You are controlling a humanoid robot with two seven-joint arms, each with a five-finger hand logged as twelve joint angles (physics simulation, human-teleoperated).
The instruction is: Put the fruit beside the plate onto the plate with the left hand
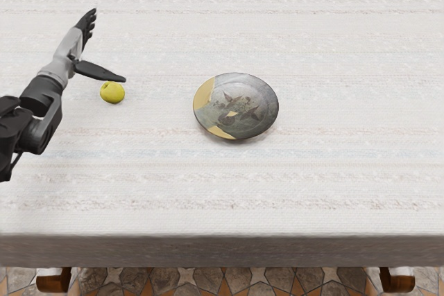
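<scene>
1. Currently the left arm comes in over the left edge of the bench (347,46). The left hand (78,50) is raised over the bench's left part, toward the far edge. Its fingers are stretched out straight, the thumb juts toward the plate side, and it holds nothing.
2. The fruit (112,92), small, round and yellow-green, lies on the bench just beside the hand, on the side toward the near edge and a little to the right. The thumb tip ends close over its top. The two look apart, though from this slanted view I cannot be sure of the gap.
3. The step in hand appears to be the reach before the grasp.
   - To do it well, the palm should probably come down over the fruit, with the thumb on one side and the fingers on the other.
   - The fingers should close only once the fruit sits between them.
   - A round fruit is likely to roll if one finger nudges it first, so a straight, slow descent seems wise.
4. The plate (236,105), dark with yellow patches, sits near the middle of the bench, well apart from the fruit on its right. Nothing lies on it. Once the fruit is gripped, it needs a lift clear of the rim before the carry rightward.
</scene>
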